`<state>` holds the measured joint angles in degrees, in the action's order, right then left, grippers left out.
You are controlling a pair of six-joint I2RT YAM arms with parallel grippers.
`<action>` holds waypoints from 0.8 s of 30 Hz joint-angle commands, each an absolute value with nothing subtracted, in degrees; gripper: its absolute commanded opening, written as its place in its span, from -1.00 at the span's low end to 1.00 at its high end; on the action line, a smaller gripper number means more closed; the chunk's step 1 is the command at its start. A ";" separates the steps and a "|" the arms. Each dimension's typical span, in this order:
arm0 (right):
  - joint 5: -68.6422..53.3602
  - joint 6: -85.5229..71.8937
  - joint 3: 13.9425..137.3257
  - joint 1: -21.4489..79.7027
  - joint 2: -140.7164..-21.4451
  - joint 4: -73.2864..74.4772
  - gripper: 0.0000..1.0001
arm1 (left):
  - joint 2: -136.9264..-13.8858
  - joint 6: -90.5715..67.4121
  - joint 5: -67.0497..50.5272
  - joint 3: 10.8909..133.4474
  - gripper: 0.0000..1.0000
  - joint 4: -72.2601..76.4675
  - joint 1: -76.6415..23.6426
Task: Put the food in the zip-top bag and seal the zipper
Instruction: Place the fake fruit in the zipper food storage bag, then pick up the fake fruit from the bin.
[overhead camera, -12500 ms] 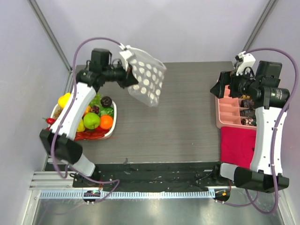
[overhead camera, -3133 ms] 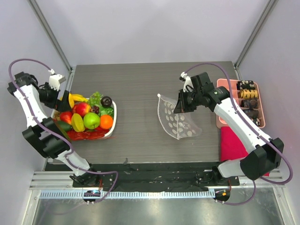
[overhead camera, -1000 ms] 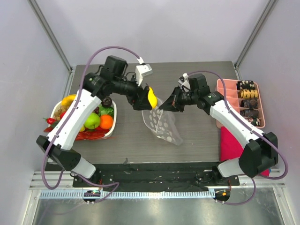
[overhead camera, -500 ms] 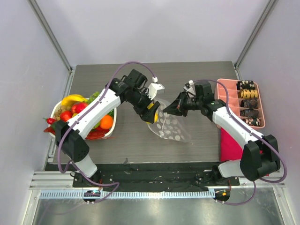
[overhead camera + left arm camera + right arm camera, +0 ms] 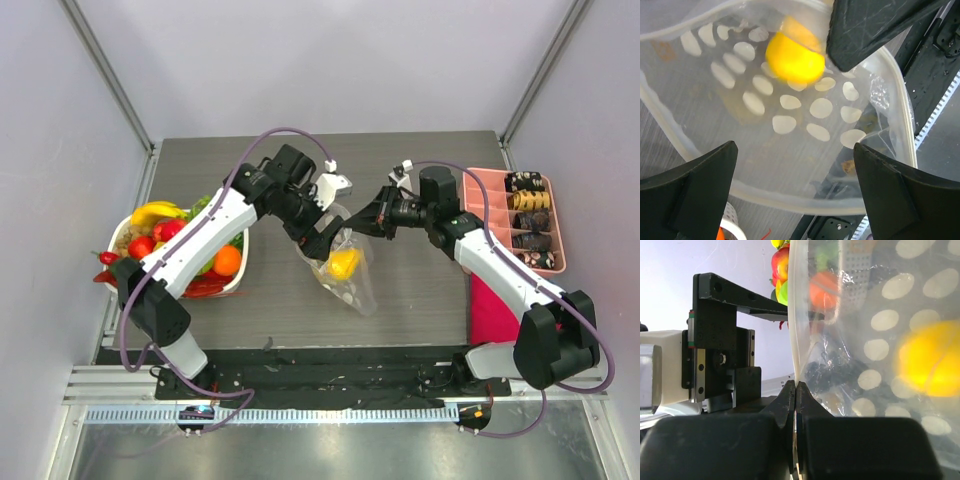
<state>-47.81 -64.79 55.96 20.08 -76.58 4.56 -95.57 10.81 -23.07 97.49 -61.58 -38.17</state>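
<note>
The zip-top bag (image 5: 350,283) hangs open over the middle of the table, clear with white dots. A yellow fruit (image 5: 343,263) lies inside it, blurred in the left wrist view as the yellow fruit (image 5: 795,62) and glowing through the film as the yellow fruit (image 5: 930,365). My left gripper (image 5: 319,243) stands open just above the bag's mouth, with wide-spread fingers (image 5: 700,185) holding nothing. My right gripper (image 5: 374,222) is shut on the bag's rim, pinching the zipper strip (image 5: 794,315) between its fingertips. More food (image 5: 190,250) stays in the white basket (image 5: 243,250) at the left.
A pink compartment tray (image 5: 485,215) with rolled-up patterned socks stands at the right edge, and a magenta cloth (image 5: 498,305) lies in front of it. The black bar of the arm bases (image 5: 330,360) runs along the near edge.
My left gripper has opened and the yellow fruit it held has dropped into the bag. The right gripper keeps its pinch on the rim, and the bag now hangs narrower.
</note>
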 commanded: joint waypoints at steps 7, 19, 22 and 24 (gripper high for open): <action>-48.52 -65.83 56.34 20.21 -74.88 -1.76 -0.98 | -84.91 2.56 -30.49 94.93 1.00 -61.96 -26.38; -45.35 -58.98 53.26 18.81 -71.10 5.70 -0.98 | -82.97 12.38 -25.59 102.73 1.00 -74.76 2.43; -45.00 -57.83 52.74 18.81 -70.75 6.42 -0.98 | -84.02 17.64 -23.39 105.46 1.00 -79.26 8.85; -44.74 -57.13 52.21 18.72 -70.66 6.59 -0.98 | -85.25 21.25 -22.07 107.30 0.99 -81.03 11.06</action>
